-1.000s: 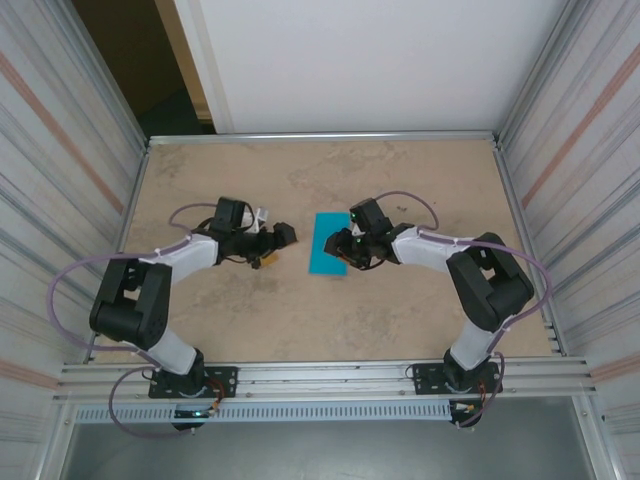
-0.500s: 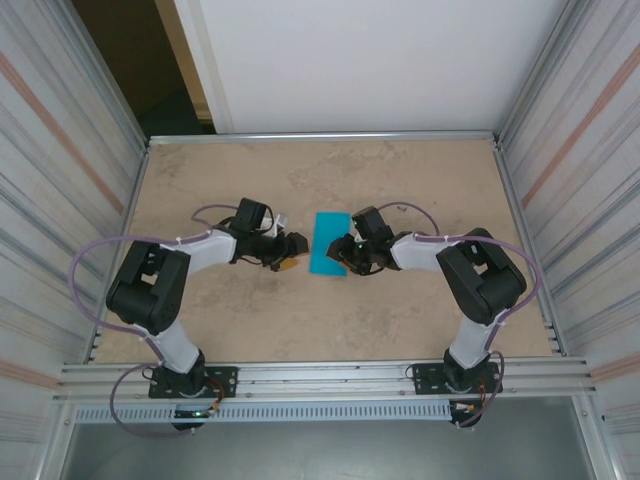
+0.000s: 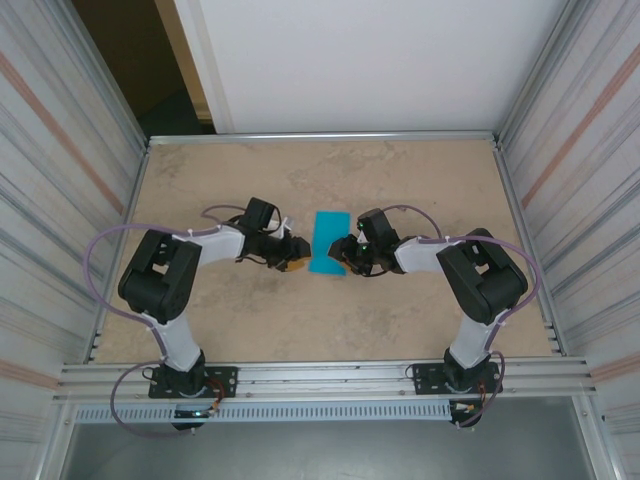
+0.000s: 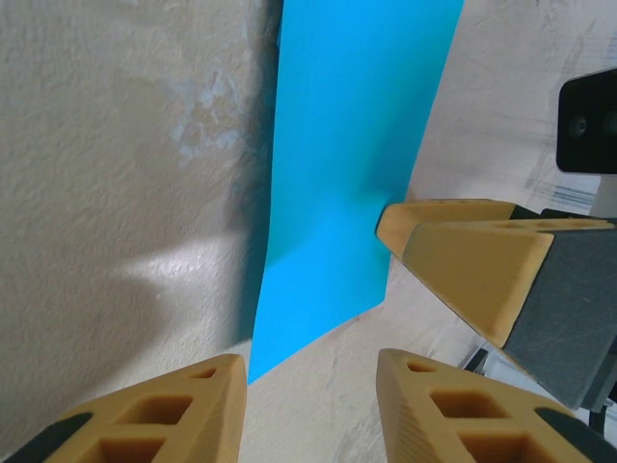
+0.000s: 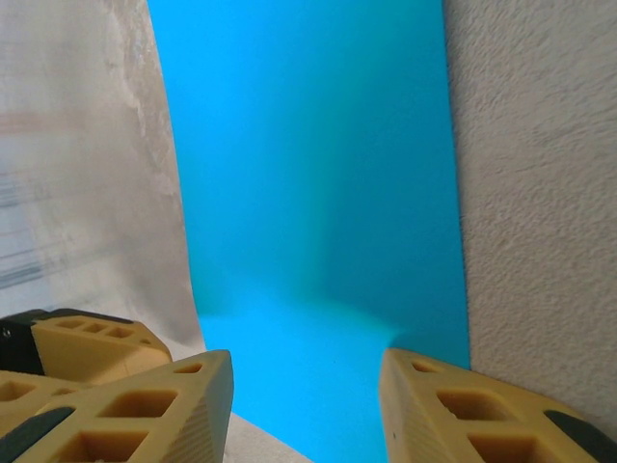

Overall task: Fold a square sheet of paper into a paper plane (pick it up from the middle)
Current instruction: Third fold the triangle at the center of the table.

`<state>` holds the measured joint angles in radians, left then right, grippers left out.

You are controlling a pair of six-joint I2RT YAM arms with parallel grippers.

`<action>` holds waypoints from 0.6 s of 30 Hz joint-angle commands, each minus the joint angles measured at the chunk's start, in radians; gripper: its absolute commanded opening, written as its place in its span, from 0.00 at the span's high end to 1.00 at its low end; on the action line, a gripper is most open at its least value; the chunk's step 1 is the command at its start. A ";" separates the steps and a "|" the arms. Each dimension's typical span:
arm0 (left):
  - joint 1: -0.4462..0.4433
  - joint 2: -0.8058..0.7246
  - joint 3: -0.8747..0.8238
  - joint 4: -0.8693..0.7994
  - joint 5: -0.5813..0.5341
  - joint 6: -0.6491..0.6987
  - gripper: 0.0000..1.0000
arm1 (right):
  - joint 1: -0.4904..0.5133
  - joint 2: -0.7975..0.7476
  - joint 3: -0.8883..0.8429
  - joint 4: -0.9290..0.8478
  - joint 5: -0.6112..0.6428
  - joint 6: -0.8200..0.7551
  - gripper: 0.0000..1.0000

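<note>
Lying mid-table: teal sheet of paper, set between two claws.
Left gripper: fingers partly apart, the sheet's corner just ahead. Right gripper: fingers apart over the sheet's near end, one tip touching its right edge.

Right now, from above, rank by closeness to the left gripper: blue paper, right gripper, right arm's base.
1. blue paper, just beside it.
2. right gripper, on the paper's far side.
3. right arm's base, at the near right.
</note>
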<state>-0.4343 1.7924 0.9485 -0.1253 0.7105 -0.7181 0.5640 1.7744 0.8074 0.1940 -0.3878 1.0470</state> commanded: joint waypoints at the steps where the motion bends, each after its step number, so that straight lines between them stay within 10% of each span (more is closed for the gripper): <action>1: -0.012 0.021 0.049 -0.066 0.019 0.044 0.61 | -0.009 0.043 -0.036 -0.077 0.035 0.011 0.56; 18: -0.023 0.122 0.159 -0.134 -0.001 0.099 0.63 | -0.019 0.046 -0.028 -0.081 0.020 0.010 0.56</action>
<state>-0.4507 1.9038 1.0721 -0.2352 0.7059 -0.6506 0.5587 1.7748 0.8066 0.1955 -0.3981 1.0470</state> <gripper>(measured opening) 0.371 0.437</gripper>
